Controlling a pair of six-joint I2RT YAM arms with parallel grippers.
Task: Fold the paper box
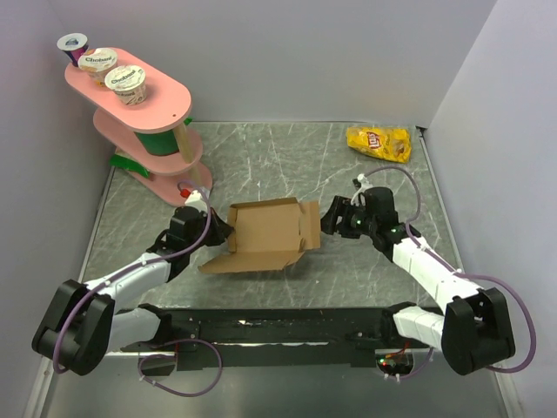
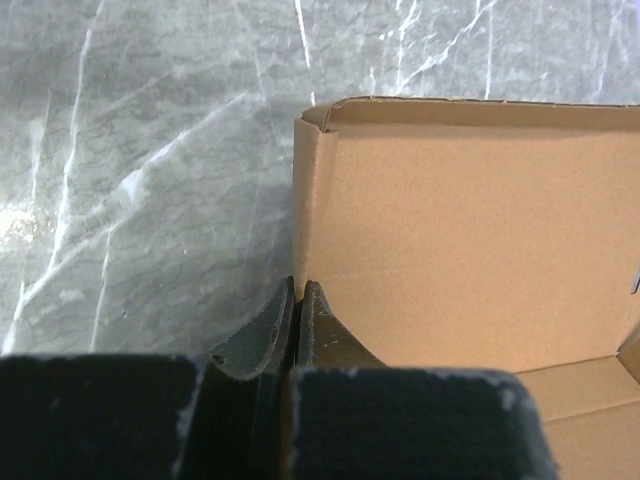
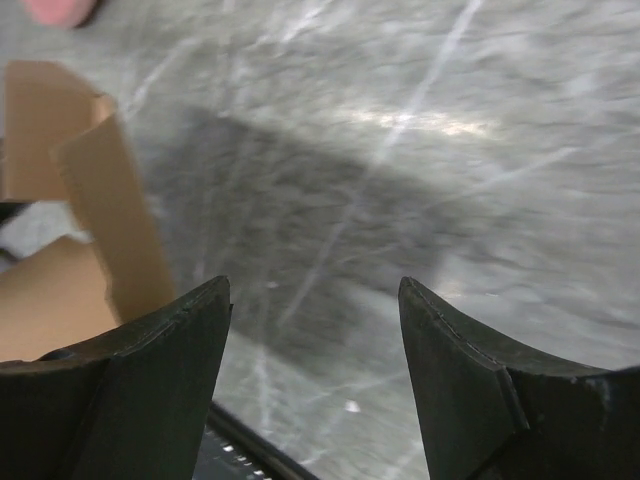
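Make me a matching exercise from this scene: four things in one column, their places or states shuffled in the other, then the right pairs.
Things:
1. left claw
2. right claw
3. yellow chip bag
4. yogurt cups

Places or states:
A. on the top tier of the pink stand
B. open, holding nothing
C. at the far right of the table
D. closed on a wall of the paper box

Pairs: 1-D, 2-B, 3-C, 4-A
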